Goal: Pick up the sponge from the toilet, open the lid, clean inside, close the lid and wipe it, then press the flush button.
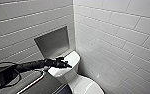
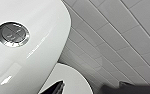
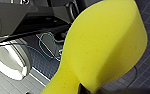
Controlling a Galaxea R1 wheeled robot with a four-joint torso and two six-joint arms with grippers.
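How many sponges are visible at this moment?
1: the sponge, held up close to the right wrist camera, off the floor. None lies on the toilet; one behind it would be hidden.

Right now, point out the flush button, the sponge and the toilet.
flush button (image 2: 13, 34), left wrist view, centre of the round button.
sponge (image 3: 103, 45), right wrist view, middle of its yellow face.
toilet (image 1: 72, 58), head view, top of the tank.

Bathroom, toilet-stall sort. White glossy toilet (image 1: 73, 58) in corner between white brick-tiled walls (image 1: 121, 37), recessed niche (image 1: 53, 42) in one wall beside tank (image 2: 41, 37), round flush button (image 2: 13, 34) on tank top.
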